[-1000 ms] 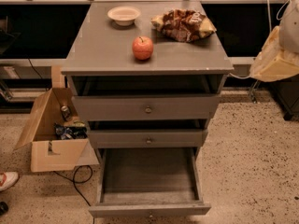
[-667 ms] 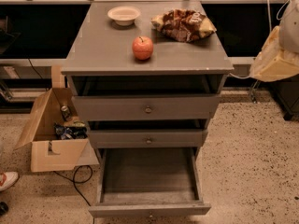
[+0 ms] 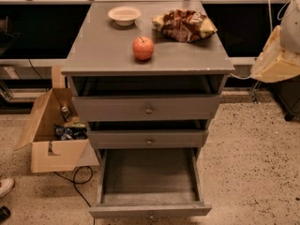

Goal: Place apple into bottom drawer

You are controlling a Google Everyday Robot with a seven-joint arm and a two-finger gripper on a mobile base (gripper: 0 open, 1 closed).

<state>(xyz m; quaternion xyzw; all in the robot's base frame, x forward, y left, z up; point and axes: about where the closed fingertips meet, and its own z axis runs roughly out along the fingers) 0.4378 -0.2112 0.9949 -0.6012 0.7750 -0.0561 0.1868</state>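
In your one camera view, the apple (image 3: 143, 48) stands stem up on the grey cabinet top (image 3: 101, 50), near the front edge and about midway across. Behind it sit a cream bowl (image 3: 124, 15) to the left and a crumpled snack bag (image 3: 184, 25) to the right, both apart from it. The bottom drawer (image 3: 149, 175) is pulled far out (its bare grey floor shows), while the middle drawer (image 3: 147, 138) and top drawer (image 3: 146, 108) stand only slightly out. A cardboard box (image 3: 51, 139) sits open on the floor at left. You cannot tell the gripper's state; only a pale bulky shape (image 3: 275, 60) shows at the right edge.
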